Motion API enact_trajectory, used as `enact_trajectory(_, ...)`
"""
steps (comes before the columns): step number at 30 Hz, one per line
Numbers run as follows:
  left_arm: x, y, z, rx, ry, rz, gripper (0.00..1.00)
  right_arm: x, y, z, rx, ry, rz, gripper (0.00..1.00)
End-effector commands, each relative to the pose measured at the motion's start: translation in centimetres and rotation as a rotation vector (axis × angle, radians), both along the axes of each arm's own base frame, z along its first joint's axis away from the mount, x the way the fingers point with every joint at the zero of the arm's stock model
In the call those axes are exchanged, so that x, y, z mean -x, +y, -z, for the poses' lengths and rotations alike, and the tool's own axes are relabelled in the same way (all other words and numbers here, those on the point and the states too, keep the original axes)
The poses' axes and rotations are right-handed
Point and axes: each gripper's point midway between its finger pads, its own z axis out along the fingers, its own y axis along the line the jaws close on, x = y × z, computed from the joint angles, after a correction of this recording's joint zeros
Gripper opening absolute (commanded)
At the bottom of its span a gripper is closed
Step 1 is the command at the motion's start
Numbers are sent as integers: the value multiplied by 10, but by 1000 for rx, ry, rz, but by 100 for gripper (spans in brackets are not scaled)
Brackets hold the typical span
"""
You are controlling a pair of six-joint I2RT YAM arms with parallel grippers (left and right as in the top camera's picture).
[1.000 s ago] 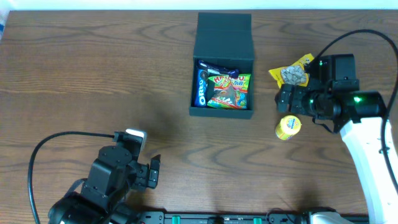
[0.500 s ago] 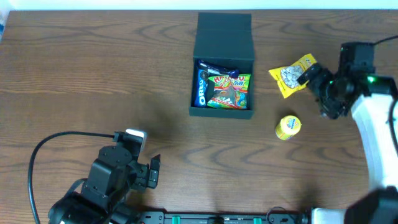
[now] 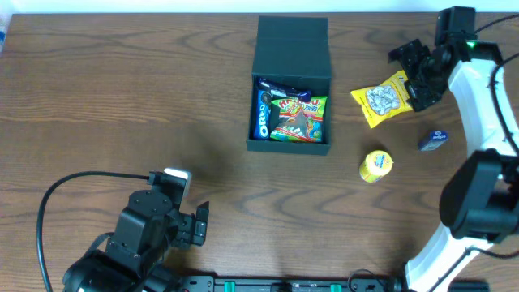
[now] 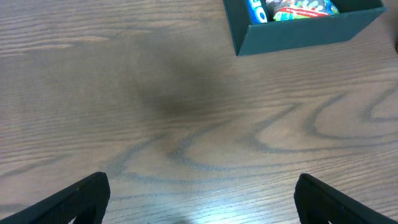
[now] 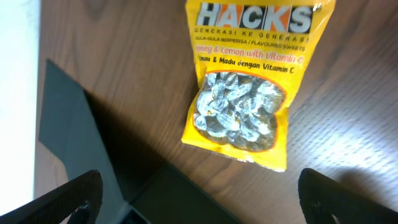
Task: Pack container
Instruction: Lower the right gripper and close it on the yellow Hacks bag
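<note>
Robot lab or test bench. Wood-grain surface fills frame. Staged props on it: container upper centre, yellow sweets packet to its right. Black arm lower left, trailing black cable. White arm at right edge. Mounting rail along bottom edge. White strip along top: wall or surface edge, cannot tell.

Teal container, yellow packet, brown wood-grain table
</note>
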Motion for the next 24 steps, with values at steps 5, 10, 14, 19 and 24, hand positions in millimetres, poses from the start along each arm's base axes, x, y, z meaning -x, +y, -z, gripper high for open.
enact_trajectory(5,0,1,1,-7,-2,2,95,-12,2,19,-93,42,170,99)
enact_trajectory(10,0,1,1,-8,-1,2,96,-18,1,31,-112,56,218,99)
enact_trajectory(14,0,1,1,-8,-1,2,96,-18,1,46,-122,89,243,99)
enact_trajectory(19,0,1,1,-7,-2,2,95,-18,4,61,-123,116,237,99)
enact_trajectory(24,0,1,1,-8,-1,2,95,-20,4,72,-123,126,237,99)
